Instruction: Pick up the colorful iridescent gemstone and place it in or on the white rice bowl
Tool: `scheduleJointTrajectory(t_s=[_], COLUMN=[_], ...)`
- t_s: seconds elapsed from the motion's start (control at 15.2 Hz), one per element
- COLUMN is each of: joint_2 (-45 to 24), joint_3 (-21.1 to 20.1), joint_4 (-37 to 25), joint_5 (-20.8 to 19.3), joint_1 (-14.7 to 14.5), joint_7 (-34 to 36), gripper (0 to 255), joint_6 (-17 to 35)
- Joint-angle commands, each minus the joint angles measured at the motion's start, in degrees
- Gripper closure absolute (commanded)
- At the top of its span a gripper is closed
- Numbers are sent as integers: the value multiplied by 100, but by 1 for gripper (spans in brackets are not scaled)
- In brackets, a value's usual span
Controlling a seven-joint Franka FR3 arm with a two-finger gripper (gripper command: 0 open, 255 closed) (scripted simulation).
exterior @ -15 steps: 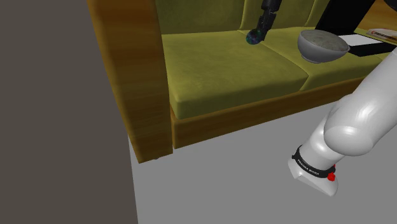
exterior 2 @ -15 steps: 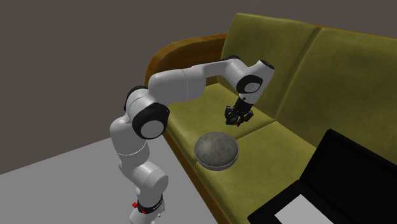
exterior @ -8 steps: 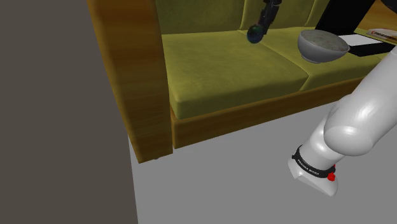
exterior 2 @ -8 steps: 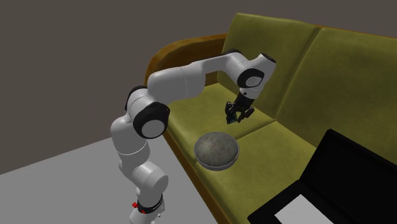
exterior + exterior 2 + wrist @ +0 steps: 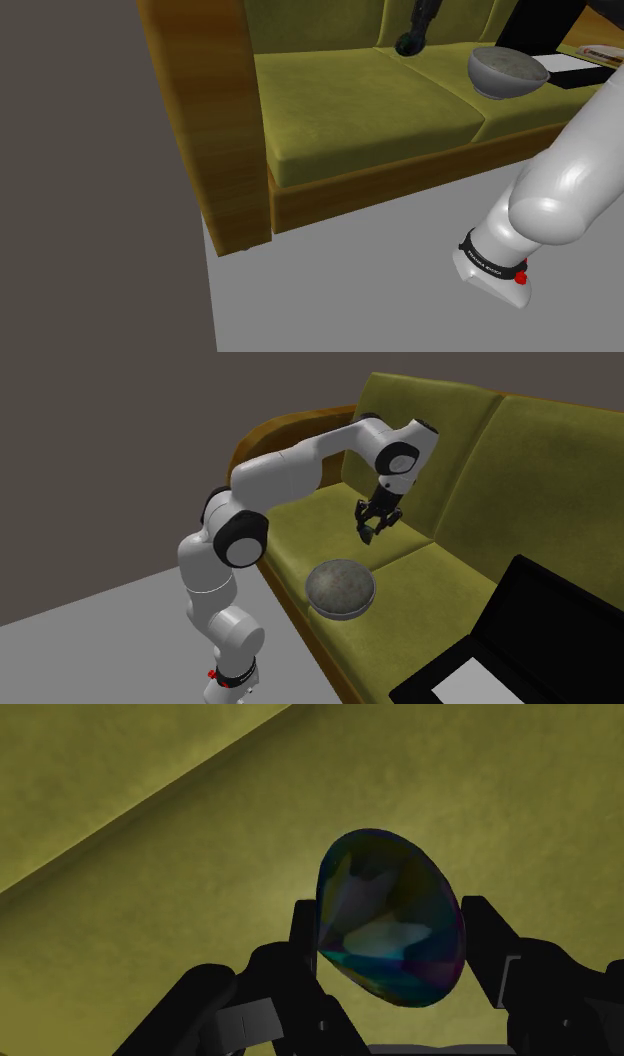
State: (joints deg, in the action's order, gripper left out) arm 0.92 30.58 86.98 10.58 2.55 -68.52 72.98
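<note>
A dark gemstone (image 5: 392,917) with blue, green and purple sheen sits clasped between my two black fingers. My gripper (image 5: 372,528) hangs above the olive sofa seat, shut on the gemstone (image 5: 407,44), which is lifted clear of the cushion. The grey-white rice bowl (image 5: 506,72) stands on the seat cushion, to the shoulder view's right of the gripper (image 5: 408,43). In the second exterior view the bowl (image 5: 341,588) lies below and a little left of the gripper.
The sofa has a wooden armrest (image 5: 205,110) at the shoulder view's left and a tall olive backrest (image 5: 470,462). An open black laptop (image 5: 500,642) lies on the seat beyond the bowl. Grey floor (image 5: 350,290) spreads in front of the sofa.
The gripper has risen off the seat cushion with the gemstone in it and shifted slightly towards the backrest. The bowl has stayed put.
</note>
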Motion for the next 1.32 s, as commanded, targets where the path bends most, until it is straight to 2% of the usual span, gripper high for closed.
scheduleJointTrajectory(t_s=[0.0, 0.66, 1.12, 1.19, 1.25], joint_2=[-103, -644, -1303, -1311, -1020], joint_3=[22, 153, 275, 274, 280], joint_4=[-288, -1716, -3156, -3172, -2811], joint_5=[56, 384, 862, 867, 669], joint_1=[19, 204, 576, 584, 484], joint_7=[1, -29, -70, -69, -114], gripper=[255, 255, 255, 255, 255], joint_6=[-205, -1196, -2097, -2107, -2005])
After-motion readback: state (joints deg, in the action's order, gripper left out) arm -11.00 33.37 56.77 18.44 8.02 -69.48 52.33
